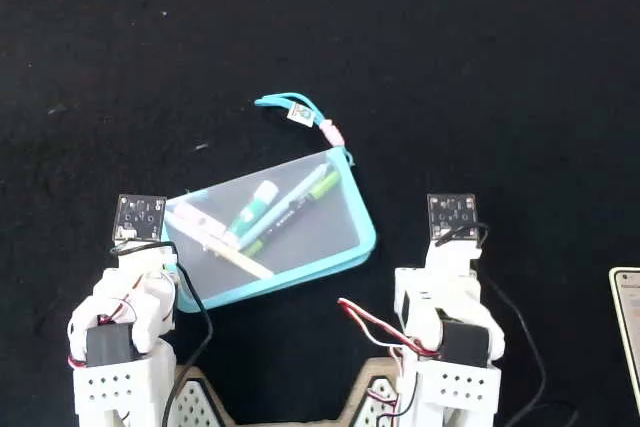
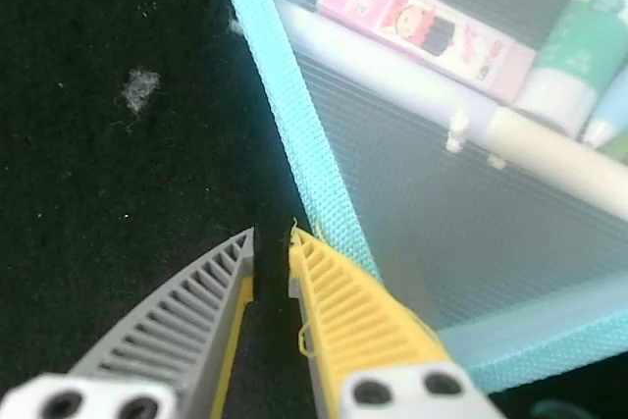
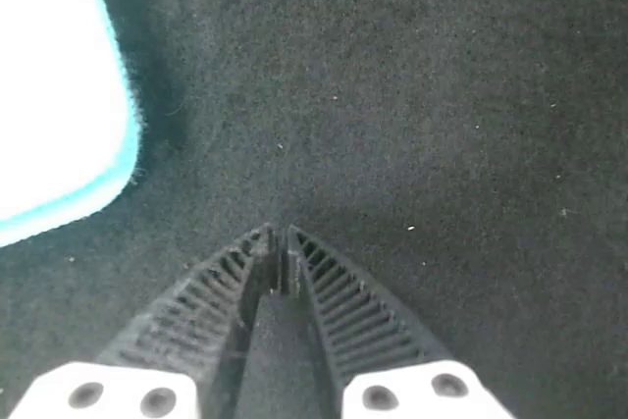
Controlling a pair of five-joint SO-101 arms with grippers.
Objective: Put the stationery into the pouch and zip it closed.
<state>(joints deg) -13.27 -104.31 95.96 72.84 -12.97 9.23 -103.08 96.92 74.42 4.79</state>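
Nearest, both arms sit at the near edge of the black tabletop (image 1: 480, 97), one to each side of the pouch (image 1: 320, 237). The left gripper (image 2: 272, 242) has its grey and yellow fingers drawn together with only a slit between them, holding nothing. Its tips are just beside the pouch's teal edging (image 2: 294, 125), at the corner next to that arm. The right gripper (image 3: 278, 242) is closed on nothing, over bare cloth near the pouch's rounded corner.

The translucent pouch lies flat and slanted between the arms. Inside it are a pink eraser (image 2: 422, 26), a cream pen (image 2: 549, 159), a green-capped glue stick (image 1: 255, 202) and two markers (image 1: 300, 202). I cannot tell whether its zip is fully drawn. Farther off, a teal strap (image 1: 285, 101) with a small tag (image 1: 299, 115) trails from the pouch's far corner.
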